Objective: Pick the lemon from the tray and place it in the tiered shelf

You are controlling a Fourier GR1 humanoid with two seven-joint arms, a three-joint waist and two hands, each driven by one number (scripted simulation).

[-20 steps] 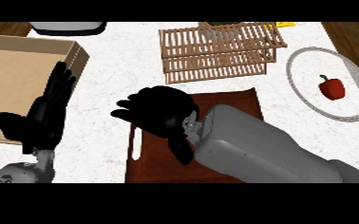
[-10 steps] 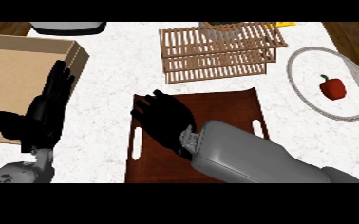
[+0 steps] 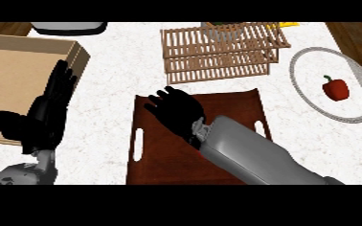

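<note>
White speckled tabletop (image 3: 120,76); brown tray (image 3: 233,107) at centre, slatted shelf (image 3: 219,52) at 12 o'clock. Right hand (image 3: 176,110) spread over the tray, lemon unseen; left hand (image 3: 50,110) open at 9.

Two smooth grey forearms end in matte black hands: right hand (image 3: 178,109), left hand (image 3: 48,106)

- white speckled counter (image 3: 113,72): carries all items.
- open cardboard box (image 3: 28,72): far left, partly cut off.
- round plate (image 3: 305,96): right edge, holding a red bell pepper (image 3: 335,88), stem up.
- grey appliance (image 3: 67,27): top left, mostly out of view.
</note>
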